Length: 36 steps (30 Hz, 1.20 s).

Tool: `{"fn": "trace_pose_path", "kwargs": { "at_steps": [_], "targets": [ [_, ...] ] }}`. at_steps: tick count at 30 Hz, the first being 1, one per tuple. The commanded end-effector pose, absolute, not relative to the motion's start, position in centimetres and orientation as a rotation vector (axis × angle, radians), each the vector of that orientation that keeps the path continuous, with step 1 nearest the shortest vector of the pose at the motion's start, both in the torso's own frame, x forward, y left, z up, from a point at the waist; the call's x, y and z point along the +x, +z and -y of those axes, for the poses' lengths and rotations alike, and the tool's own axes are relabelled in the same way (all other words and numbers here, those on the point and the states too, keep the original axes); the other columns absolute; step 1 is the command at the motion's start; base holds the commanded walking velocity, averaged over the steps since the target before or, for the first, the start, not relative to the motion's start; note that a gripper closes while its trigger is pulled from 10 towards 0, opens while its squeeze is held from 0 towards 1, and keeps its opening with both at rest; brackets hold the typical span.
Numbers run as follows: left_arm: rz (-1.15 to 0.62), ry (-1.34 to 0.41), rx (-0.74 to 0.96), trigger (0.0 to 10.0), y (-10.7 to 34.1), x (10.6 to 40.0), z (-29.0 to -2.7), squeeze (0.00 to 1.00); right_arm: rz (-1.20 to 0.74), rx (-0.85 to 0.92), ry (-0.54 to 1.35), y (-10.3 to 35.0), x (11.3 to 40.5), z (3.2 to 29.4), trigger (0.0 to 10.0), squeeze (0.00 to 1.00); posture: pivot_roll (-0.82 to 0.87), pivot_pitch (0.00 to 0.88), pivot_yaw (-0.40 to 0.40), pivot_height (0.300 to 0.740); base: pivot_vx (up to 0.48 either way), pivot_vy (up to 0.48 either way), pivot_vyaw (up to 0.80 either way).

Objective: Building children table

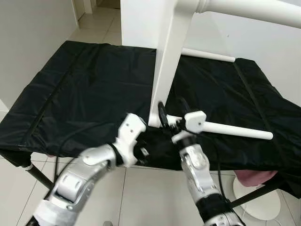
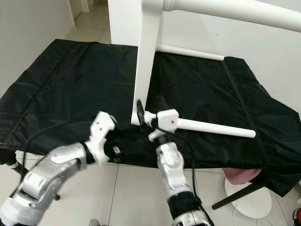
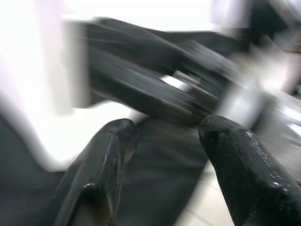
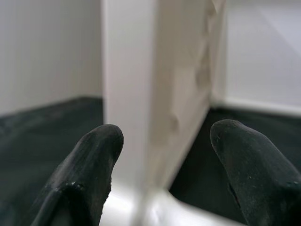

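Right, white table panel [image 1: 169, 66] stands on edge on the black-covered table [image 1: 84, 94], white legs joined to it. My right gripper [image 1: 170, 115] fingers spread wide around the panel's lower corner; left gripper [image 1: 146, 151] fingers apart, empty.

Matt black cloth [image 1: 84, 89], glossy white table panel [image 1: 167, 70]

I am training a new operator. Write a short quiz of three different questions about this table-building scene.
1. True or false: the white tabletop panel stands on edge on the black cloth.
2. Which gripper is at the panel's lower corner? A) left gripper B) right gripper
3. Fill in: the right gripper's jaws are ____, one on each side of the panel's edge.

Key: 1 true; 2 B; 3 open.
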<state>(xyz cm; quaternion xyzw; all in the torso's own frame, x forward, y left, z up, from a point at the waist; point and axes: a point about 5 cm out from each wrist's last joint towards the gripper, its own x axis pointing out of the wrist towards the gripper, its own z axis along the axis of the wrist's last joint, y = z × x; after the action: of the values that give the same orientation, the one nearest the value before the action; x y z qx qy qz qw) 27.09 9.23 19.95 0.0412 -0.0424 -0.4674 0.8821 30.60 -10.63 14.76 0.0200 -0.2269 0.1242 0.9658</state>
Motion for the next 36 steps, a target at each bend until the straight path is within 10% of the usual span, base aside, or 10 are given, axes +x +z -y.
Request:
{"fn": "trace_pose_path", "kwargs": {
  "at_steps": [1,12,28,36],
  "targets": [
    [0.094,-0.967,0.087,10.0,19.9,27.1,-9.2,0.0,0.463,0.037,0.232,15.0,30.6,11.0,10.0,0.0,0.15,0.106,-0.048,0.74,0.0,0.0,0.0],
    [0.084,-1.013,0.135,10.0,19.5,26.9,-9.4,0.0,0.462,0.101,0.101,16.0,30.6,12.8,10.0,0.0,0.15,0.097,-0.044,0.74,0.0,0.0,0.0],
    [0.175,-0.501,0.102,10.0,19.6,30.6,-9.5,0.0,0.369,0.112,-0.151,15.2,30.8,16.4,10.0,0.0,0.12,0.091,-0.048,0.74,0.0,0.0,0.0],
    [0.157,-0.635,0.12,10.0,18.4,29.8,-7.0,0.0,0.359,0.052,-0.169,15.2,30.6,17.6,10.0,0.0,0.11,0.092,-0.058,0.74,0.0,0.0,0.0]
  ]
}}
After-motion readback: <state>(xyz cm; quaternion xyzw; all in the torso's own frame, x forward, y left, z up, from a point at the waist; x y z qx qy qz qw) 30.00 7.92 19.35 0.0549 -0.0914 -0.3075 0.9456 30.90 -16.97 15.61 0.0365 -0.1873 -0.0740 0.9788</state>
